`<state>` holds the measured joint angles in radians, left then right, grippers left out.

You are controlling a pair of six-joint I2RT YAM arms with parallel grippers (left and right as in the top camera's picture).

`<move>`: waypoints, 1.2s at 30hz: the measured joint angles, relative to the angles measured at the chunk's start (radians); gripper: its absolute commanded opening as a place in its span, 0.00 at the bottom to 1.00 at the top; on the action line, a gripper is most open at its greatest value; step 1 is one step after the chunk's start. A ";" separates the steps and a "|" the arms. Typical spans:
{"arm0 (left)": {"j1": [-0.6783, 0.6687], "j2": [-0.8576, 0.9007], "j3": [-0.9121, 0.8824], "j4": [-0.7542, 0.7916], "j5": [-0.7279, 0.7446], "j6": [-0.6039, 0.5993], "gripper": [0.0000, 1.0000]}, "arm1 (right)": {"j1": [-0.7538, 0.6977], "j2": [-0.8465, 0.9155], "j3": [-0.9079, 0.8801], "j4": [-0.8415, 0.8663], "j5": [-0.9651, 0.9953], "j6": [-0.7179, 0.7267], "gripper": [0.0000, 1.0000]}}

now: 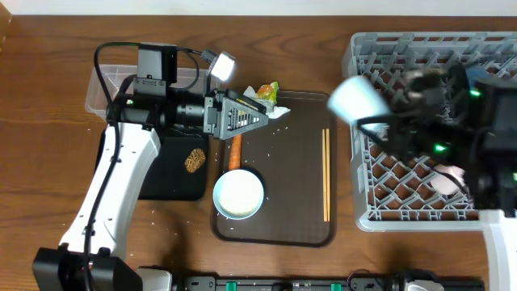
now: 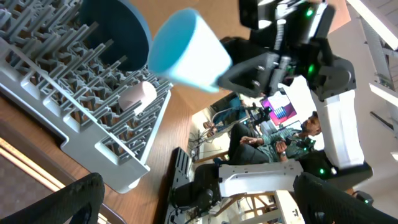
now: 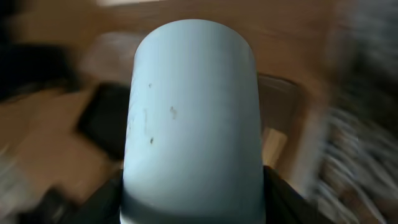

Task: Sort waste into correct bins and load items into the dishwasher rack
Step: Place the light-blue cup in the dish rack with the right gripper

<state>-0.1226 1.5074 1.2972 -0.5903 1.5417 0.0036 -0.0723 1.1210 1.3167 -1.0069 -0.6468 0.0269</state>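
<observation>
Table: brown wooden tabletop [image 1: 40, 162] with a visible grain, filling the overhead view under everything else.
Tray: dark brown rectangular serving tray [image 1: 295, 174] with rounded corners, lying flat on the table near its middle.
Person: seated figure [image 2: 273, 146] in a greenish top, far in the background of the left wrist view.
Screen: small bright pink-and-purple display [image 2: 281, 114] just above that person, too blurred to read.

Robotics lab: seated staff [image 2: 271, 145], monitor [image 2: 280, 114]
</observation>
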 measured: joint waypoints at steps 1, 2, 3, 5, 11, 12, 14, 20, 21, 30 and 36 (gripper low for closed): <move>0.003 0.000 0.000 0.000 0.000 0.000 0.98 | -0.042 -0.011 0.000 -0.025 0.042 0.016 0.37; 0.004 0.000 0.000 0.000 0.000 0.000 0.98 | -0.106 -0.024 0.000 -0.060 0.092 0.039 0.37; 0.004 0.000 0.000 0.000 -0.001 0.000 0.98 | -0.129 -0.027 0.000 -0.072 0.115 0.047 0.37; 0.004 0.000 0.000 0.000 0.000 0.000 0.98 | -0.234 -0.032 0.000 -0.125 0.199 0.079 0.37; 0.004 0.000 0.000 0.000 0.000 0.000 0.98 | -0.498 0.010 -0.001 -0.180 0.389 0.177 0.36; 0.004 0.000 0.000 0.000 -0.001 0.000 0.98 | -0.538 0.022 -0.001 -0.179 0.412 0.193 0.37; 0.004 0.000 0.000 0.000 0.000 0.000 0.98 | -0.612 0.050 -0.001 -0.174 0.441 0.220 0.38; 0.004 0.000 0.000 0.000 -0.003 0.000 0.98 | -0.735 0.151 -0.002 -0.136 0.480 0.276 0.38; 0.004 0.000 0.000 0.000 -0.004 0.000 0.98 | -0.742 0.169 -0.002 -0.130 0.481 0.280 0.38; 0.004 0.000 0.000 0.000 -0.008 0.000 0.98 | -0.745 0.320 -0.002 -0.091 0.484 0.317 0.40; 0.004 0.000 0.000 0.000 -0.023 -0.004 0.98 | -0.745 0.359 -0.003 -0.107 0.488 0.344 0.66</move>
<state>-0.1184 1.5074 1.2972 -0.5907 1.5185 -0.0002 -0.8169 1.4803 1.3140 -1.1141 -0.1589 0.3706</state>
